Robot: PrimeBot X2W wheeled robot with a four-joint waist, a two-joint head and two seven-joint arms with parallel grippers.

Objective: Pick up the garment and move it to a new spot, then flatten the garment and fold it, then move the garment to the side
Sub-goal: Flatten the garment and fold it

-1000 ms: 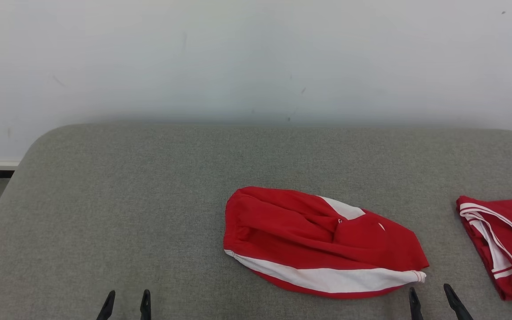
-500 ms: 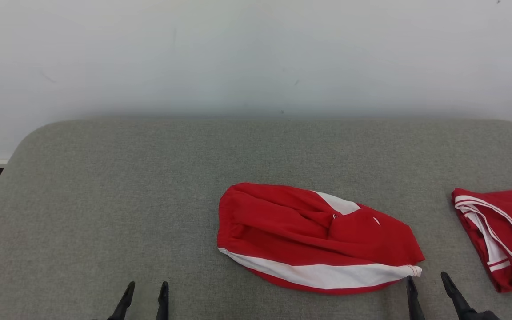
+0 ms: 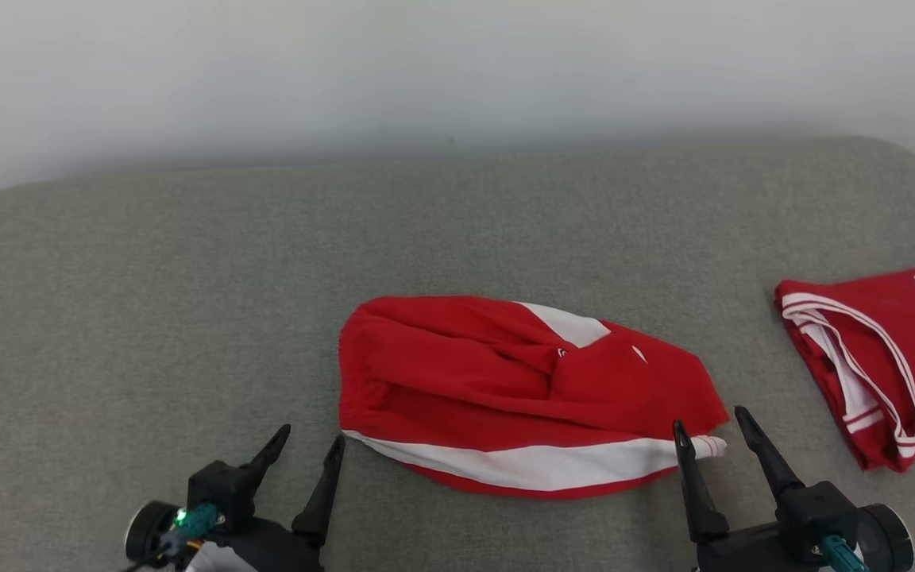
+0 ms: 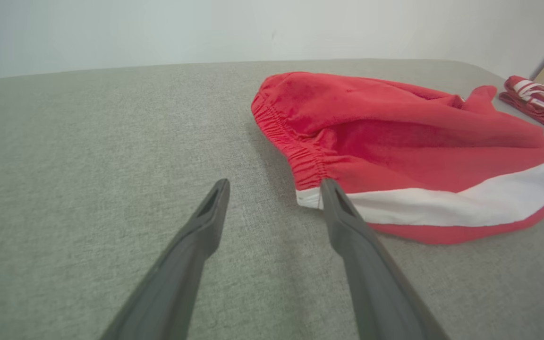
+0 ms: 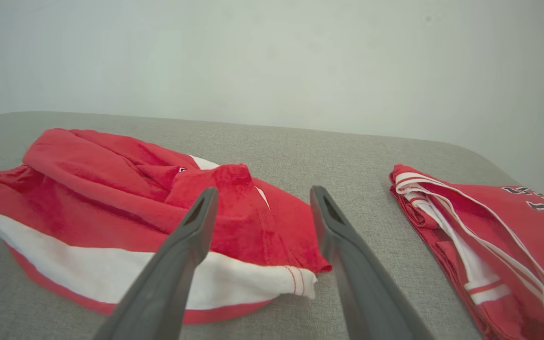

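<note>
Head cam tilts down since a second ago, so the whole frame shift is camera, not objects. Garment (image 3: 521, 397) has the same crumpled shape and the same spot: on the grey padded table (image 3: 148, 318), near the front edge, a bit right of centre.

Real change is both arms reaching in. A second ago only the fingertips poke in at the bottom edge; now full fingers and wrist housings are in frame.
- Left gripper (image 3: 310, 437): jaws spread, empty. Inner finger sits right at the garment's near-left corner, where the elastic waistband meets the white stripe. Left wrist view can't settle touching vs just in front.
- Right gripper (image 3: 709, 419): jaws spread, empty. The fingers straddle the near-right corner, the white hem tip lying between them. Height over the cloth is unclear.

Second red jersey (image 3: 870, 357) is folded at the table's right edge, apart from the garment and untouched.

My read: this is pre-grasp for the first pick, one corner per arm, nothing lifted yet. Next is lower and close. The right side looks lined up. The left may need a nudge inward or it pinches bare table.
</note>
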